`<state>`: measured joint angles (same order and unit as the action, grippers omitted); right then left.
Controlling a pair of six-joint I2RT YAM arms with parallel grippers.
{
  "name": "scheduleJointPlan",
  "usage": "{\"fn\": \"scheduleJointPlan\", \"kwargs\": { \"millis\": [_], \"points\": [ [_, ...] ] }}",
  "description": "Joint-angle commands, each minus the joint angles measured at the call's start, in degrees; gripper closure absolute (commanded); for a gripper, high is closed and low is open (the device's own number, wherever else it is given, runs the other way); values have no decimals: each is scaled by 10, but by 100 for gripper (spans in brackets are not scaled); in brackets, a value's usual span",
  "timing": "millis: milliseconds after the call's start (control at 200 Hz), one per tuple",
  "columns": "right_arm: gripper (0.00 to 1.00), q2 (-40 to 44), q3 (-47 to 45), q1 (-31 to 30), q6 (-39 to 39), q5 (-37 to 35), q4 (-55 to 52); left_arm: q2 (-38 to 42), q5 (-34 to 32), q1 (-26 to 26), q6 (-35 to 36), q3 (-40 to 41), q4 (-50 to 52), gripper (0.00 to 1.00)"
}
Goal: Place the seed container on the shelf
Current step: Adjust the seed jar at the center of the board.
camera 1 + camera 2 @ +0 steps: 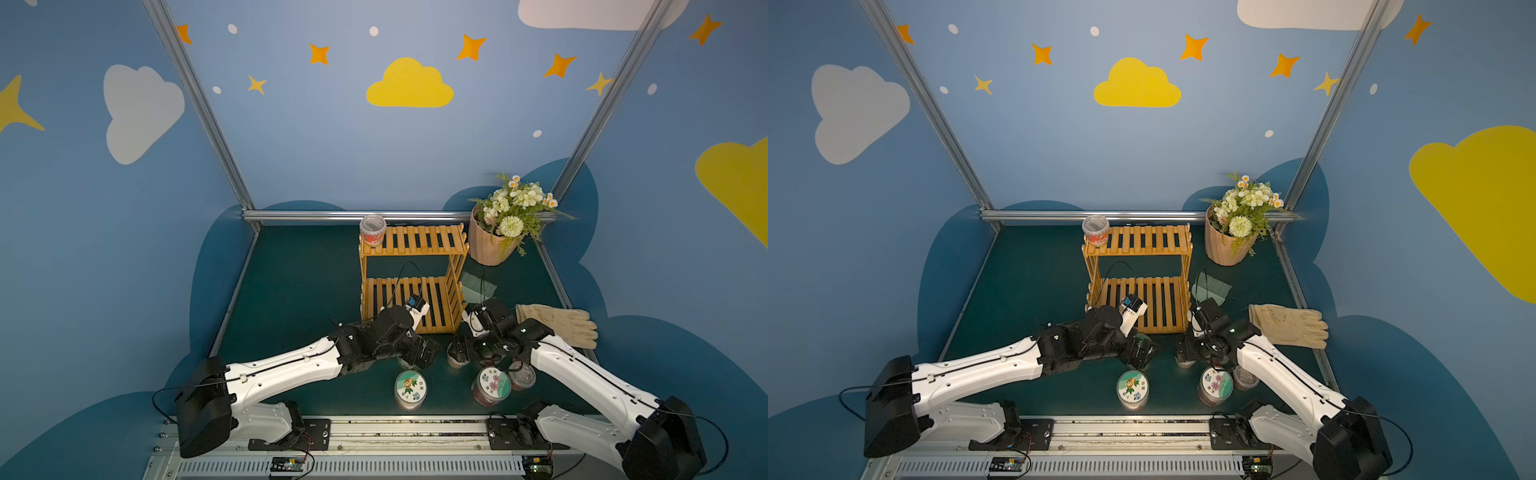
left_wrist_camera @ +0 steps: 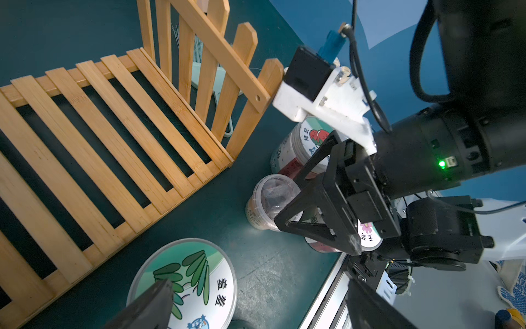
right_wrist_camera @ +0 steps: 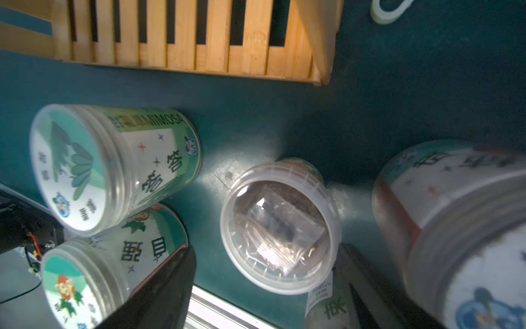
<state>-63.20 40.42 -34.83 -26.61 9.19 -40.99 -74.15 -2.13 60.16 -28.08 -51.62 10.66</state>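
The shelf (image 1: pixel 415 249) (image 1: pixel 1138 249) is a two-tier rack of orange-tan wooden slats with slatted sides, standing upright toward the back of the dark green table (image 1: pixel 299 291). One seed container (image 1: pixel 372 232) (image 1: pixel 1095 232), a clear-lidded tub with a red label, stands upright on the left end of the top tier. More stand upright on the table in front of the shelf: a small clear-lidded cup (image 3: pixel 280 225) (image 2: pixel 270 199) with dark contents and a packet showing through the lid, a mimosa jar (image 3: pixel 113 168) with a green leaf lid, and nearer the table's front edge an orange-flower jar (image 1: pixel 410 388) and a pink-flower jar (image 1: pixel 491 384), apart from each other
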Motion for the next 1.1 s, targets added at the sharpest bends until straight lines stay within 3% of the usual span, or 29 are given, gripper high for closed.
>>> {"fn": "scheduleJointPlan", "kwargs": {
  "millis": [0, 255, 751, 831, 1021, 1096],
  "points": [
    [16, -13, 6, -6, 8, 12, -24, -1, 0, 1, 10, -11, 8, 0],
    [14, 15, -8, -10, 16, 10, -18, -4, 1, 1, 14, -10, 10, 0],
    [19, 126, -75, -25, 24, 90, 49, -7, 5, 1, 13, -9, 7, 0],
    [20, 140, -71, -36, 18, 47, 38, -7, 5, 1, 13, -9, 9, 0],
    [21, 182, -54, -96, -16, -146, 0, 1, -11, 1, 12, -7, 16, 0],
    [21, 200, -60, -122, -25, -189, 9, 8, -32, 1, 12, -5, 25, 0]
  ]
}}
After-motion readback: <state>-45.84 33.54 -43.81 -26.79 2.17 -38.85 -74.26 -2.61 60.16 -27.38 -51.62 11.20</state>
